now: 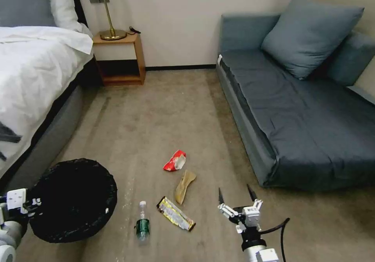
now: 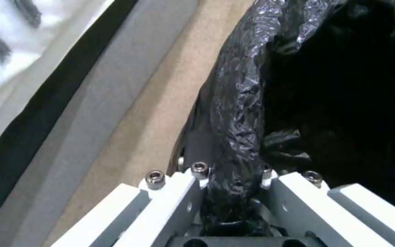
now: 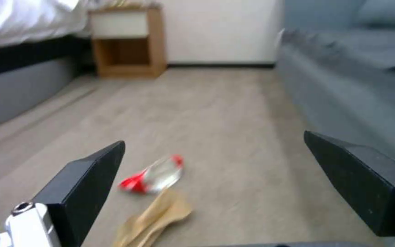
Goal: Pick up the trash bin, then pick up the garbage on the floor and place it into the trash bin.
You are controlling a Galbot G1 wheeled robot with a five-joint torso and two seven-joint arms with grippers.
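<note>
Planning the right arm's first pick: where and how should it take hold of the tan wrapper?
Probably across its narrow middle, from above. The tan wrapper lies flat on the floor, long and slim, so the open right tool would span its short width. Coming straight down keeps clear of the red bag just beyond it.

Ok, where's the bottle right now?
In the head view the bottle lies on the floor, between the trash bin on the left and the yellow-brown candy wrapper on its right.
</note>
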